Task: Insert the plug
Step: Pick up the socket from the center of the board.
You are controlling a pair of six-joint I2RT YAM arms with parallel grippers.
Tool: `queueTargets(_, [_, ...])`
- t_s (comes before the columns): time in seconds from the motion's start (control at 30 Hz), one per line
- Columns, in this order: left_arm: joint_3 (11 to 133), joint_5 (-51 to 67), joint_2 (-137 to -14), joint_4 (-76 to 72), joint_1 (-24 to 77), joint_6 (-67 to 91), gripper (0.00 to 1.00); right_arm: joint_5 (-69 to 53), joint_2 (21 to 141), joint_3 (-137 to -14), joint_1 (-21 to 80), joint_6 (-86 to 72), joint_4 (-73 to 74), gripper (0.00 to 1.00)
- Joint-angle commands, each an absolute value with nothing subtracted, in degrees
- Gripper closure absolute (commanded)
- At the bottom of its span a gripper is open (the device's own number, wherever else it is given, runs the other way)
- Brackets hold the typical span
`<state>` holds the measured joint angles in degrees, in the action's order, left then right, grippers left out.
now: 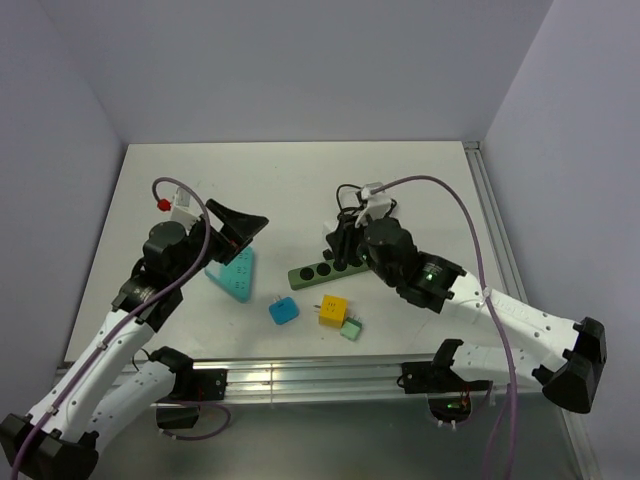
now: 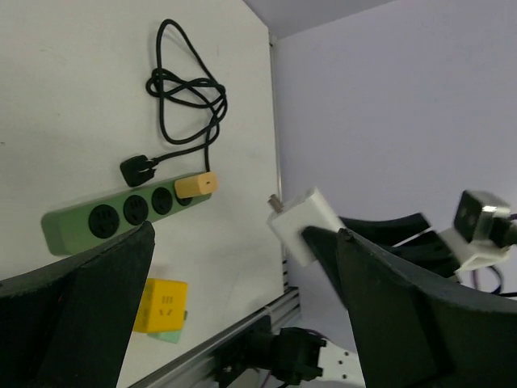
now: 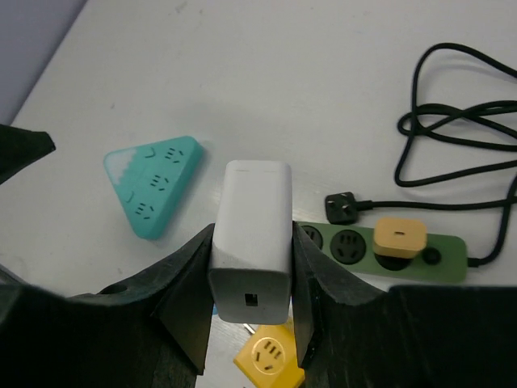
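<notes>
- Well, our right claw is closed partway on the white plug. Its two fingers press the flat long sides and hold the plug above the table, near the green power strip.
- Our left claw stands wide open with nothing in it.
- We judge the plug to be a light, stiff plastic block. Its smooth sides look slippery, so a grip across the mid-body, leaving the pronged end free, seems right.
- We expect the strip is light enough to slide when pushed, so steadying it may help.
- One socket carries a tan plug, and the sockets beside it look free.
- We can read no brand or lettering on the plug or the strip. The teal triangular block shows only socket slots.
</notes>
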<state>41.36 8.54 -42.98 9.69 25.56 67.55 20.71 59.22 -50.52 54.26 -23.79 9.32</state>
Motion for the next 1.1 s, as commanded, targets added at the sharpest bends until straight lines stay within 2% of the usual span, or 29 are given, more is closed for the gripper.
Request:
queueTargets(0.0, [42.8, 10.5, -44.8, 8.3, 25.3, 55.3, 0.01, 14.7, 59.1, -57.8, 50.2, -23.2, 19.7, 1.00])
queueTargets(0.2, [41.4, 13.6, -49.1, 4.9, 25.4, 46.9, 0.00, 7.0, 66.0, -65.7, 44.9, -21.4, 29.5, 1.00])
queueTargets(0.43, [44.5, 14.5, -60.4, 6.7, 25.7, 41.0, 0.00, 1.3, 77.9, -73.8, 41.4, -19.1, 37.3, 1.00])
queueTargets(0.77, [46.1, 9.1, -70.8, 4.1, 35.3, 27.2, 0.00, -3.0, 94.2, -86.5, 37.3, -15.1, 48.2, 1.00])
queueTargets(0.9, [48.2, 7.8, -74.3, 4.8, 38.1, 23.3, 0.01, -0.8, 97.0, -90.0, 36.9, -14.9, 51.0, 1.00])
queueTargets(1.07, [47.0, 5.8, -76.2, 1.8, 39.1, 19.4, 0.01, -0.4, 94.8, -88.1, 35.1, -15.6, 49.4, 1.00])
